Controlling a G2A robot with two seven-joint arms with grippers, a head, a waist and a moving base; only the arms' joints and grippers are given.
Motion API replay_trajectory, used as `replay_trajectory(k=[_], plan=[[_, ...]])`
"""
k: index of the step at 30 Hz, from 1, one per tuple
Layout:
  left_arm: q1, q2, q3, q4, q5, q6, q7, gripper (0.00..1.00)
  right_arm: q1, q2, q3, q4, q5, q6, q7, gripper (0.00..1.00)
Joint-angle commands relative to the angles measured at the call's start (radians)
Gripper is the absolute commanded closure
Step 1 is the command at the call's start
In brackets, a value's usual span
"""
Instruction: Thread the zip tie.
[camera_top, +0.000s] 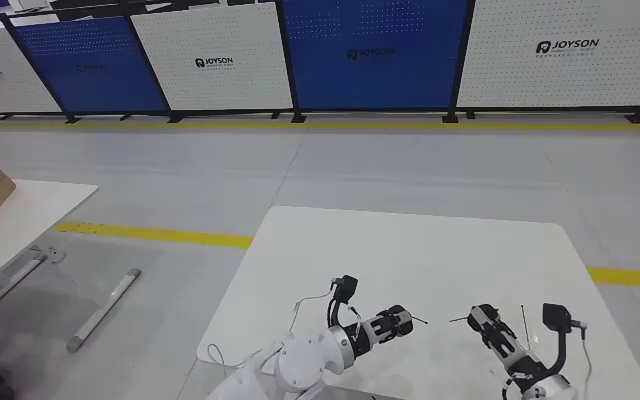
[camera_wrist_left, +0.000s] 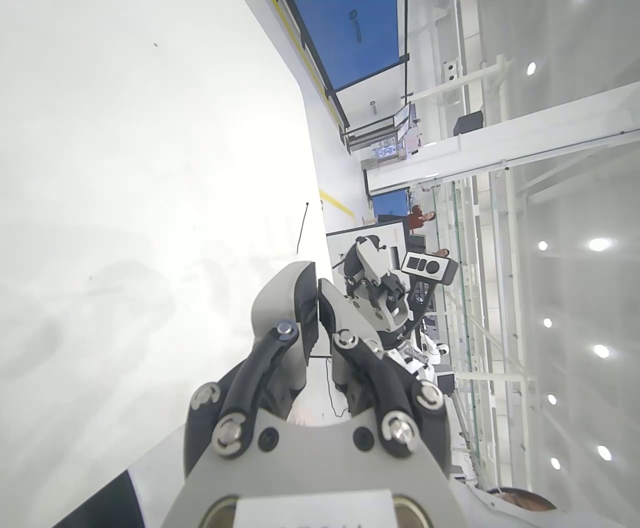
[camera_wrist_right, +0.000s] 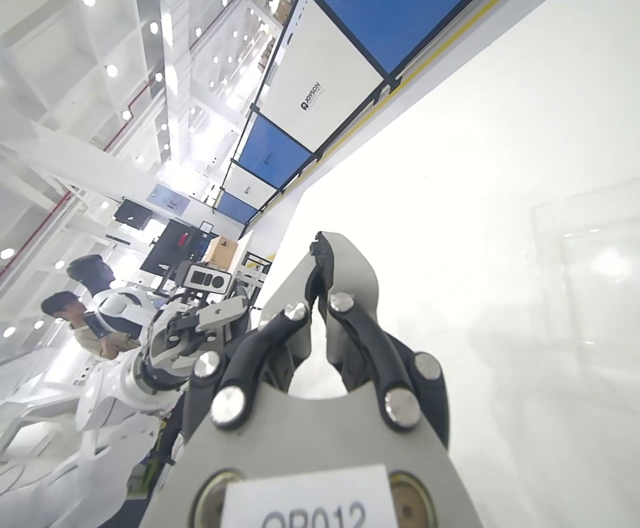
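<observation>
Zip tie (camera_top: 420, 321): thin black strip pinched in left claw (camera_top: 398, 322), short end poking out toward right claw (camera_top: 480, 319). It is held well up over the near part of the desk (camera_top: 420, 250), between the two arms. In the left wrist view the strip (camera_wrist_left: 320, 356) crosses behind the pads as a fine line. A matching black stub (camera_top: 458, 320) sticks out of right claw, pointing back at the left one. The two ends are near each other, not touching. Can't tell if both belong to one looped tie or to two.

Step in hand, my read: lining up tail with head slot, insertion not yet done. To do it well, get both ends on one line and keep them level. Then close the gap slowly and feed the tail straight in. Any tilt and the tip likely skids past the head. The slot is too small to make out from the top view.

Left claw (camera_wrist_left: 317, 285): fingers nearly together, only a sliver between pads, clamped on the zip tie. Right claw (camera_wrist_right: 316, 260): pads pressed together at the tip. Judged clamped on its stub, though the strip itself is hidden in its own wrist view.

Loose zip tie (camera_top: 522, 318) lies flat on the desk just beside the right arm, untouched. The left wrist view shows this loose zip tie (camera_wrist_left: 302, 227) near the desk edge.
</observation>
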Motion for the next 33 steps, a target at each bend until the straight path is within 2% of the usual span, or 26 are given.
replay_trajectory(k=[1,6,18,21,25,29,33], plan=[[0.0,0.0,0.0,0.0,0.0,0.0,0.0,1.0,0.015,-0.003,-0.022,0.005,-0.008,0.005,0.011,1.0],[0.0,0.0,0.0,0.0,0.0,0.0,0.0,1.0,0.048,-0.011,-0.058,0.02,0.004,0.014,0.024,1.0],[0.0,0.0,0.0,0.0,0.0,0.0,0.0,1.0,0.048,-0.011,-0.059,0.021,0.004,0.014,0.022,1.0],[0.0,0.0,0.0,0.0,0.0,0.0,0.0,1.0,0.044,-0.014,-0.069,0.032,0.0,-0.014,0.002,1.0],[0.0,0.0,0.0,0.0,0.0,0.0,0.0,1.0,0.01,-0.018,-0.063,0.038,0.011,-0.086,-0.058,1.0],[0.0,0.0,0.0,0.0,0.0,0.0,0.0,1.0,-0.041,-0.022,-0.058,0.024,-0.029,-0.132,-0.153,1.0],[0.0,0.0,0.0,0.0,0.0,0.0,0.0,1.0,-0.093,-0.029,-0.072,0.006,-0.106,-0.134,-0.273,1.0]])
